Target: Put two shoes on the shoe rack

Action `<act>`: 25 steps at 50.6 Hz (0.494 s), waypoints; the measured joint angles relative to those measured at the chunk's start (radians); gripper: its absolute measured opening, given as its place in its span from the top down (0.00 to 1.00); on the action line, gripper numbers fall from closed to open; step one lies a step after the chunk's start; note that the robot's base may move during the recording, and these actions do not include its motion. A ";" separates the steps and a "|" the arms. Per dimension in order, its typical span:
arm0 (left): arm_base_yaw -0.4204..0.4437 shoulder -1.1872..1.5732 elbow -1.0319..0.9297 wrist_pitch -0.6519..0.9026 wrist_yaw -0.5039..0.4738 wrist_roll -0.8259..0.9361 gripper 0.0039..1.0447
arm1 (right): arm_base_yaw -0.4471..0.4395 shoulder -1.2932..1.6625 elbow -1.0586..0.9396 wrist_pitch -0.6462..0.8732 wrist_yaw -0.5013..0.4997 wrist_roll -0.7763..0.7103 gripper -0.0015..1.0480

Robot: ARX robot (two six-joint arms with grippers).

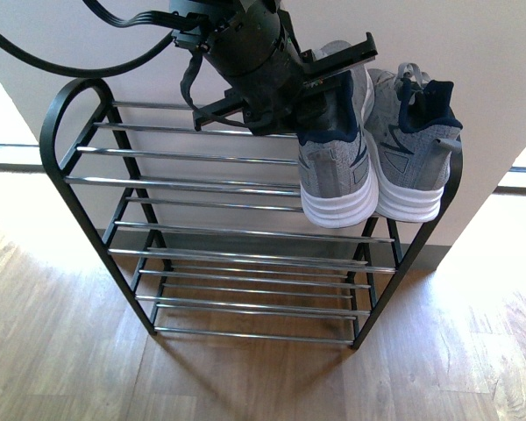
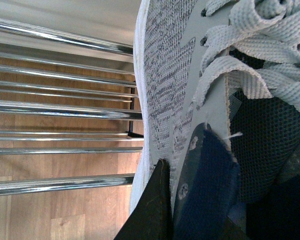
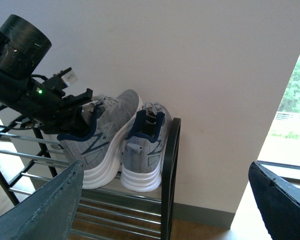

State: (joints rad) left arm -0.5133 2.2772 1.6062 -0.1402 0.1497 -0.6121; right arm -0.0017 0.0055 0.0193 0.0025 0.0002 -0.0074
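- Held sneaker [image 1: 337,171]: grey mottled knit upper, flat grey woven laces, navy mesh lining and a thick ribbed white sole. You will find it on the top tier of the shoe rack [image 1: 175,183], towards the right end, heel facing the robot and toe raised so the shoe tilts.
- Free sneaker [image 1: 412,167]: same knit, navy collar, grey heel loop and white sole. It sits on the same tier at the far right end, just beside the held sneaker, with the rack's side arch next to it.
- Shoe rack: black tubular frame with rounded side arches and tiers of thin, shiny chrome bars. The sneakers are all you can see on it; the other bars in view are bare. It stands on a wood-grain floor [image 1: 70,368] against a plain white wall [image 1: 473,53].
- Left hand [image 1: 337,74]: clenched on the held sneaker at its collar. In the left wrist view one dark finger lies outside the knit side wall and one navy finger [image 2: 205,190] inside against the lining.
- Right hand [image 3: 165,170]: released, its textured blue-grey fingers [image 3: 45,210] spread wide with nothing between them, well apart from both sneakers.
- You cannot tell from these views how much of the held sneaker's sole touches the bars.
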 joint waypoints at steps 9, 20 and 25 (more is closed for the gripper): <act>0.000 0.016 0.002 0.009 -0.021 0.004 0.99 | 0.000 0.000 0.000 0.000 0.000 0.000 0.09; 0.004 0.019 0.002 0.016 -0.058 -0.010 0.99 | 0.000 0.000 0.000 0.000 0.000 0.000 0.09; 0.002 0.019 0.002 0.011 -0.097 -0.014 0.99 | 0.000 0.000 0.000 0.000 0.000 0.000 0.09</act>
State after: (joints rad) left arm -0.5110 2.2967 1.6077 -0.1295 0.0528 -0.6266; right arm -0.0017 0.0055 0.0193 0.0025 0.0002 -0.0074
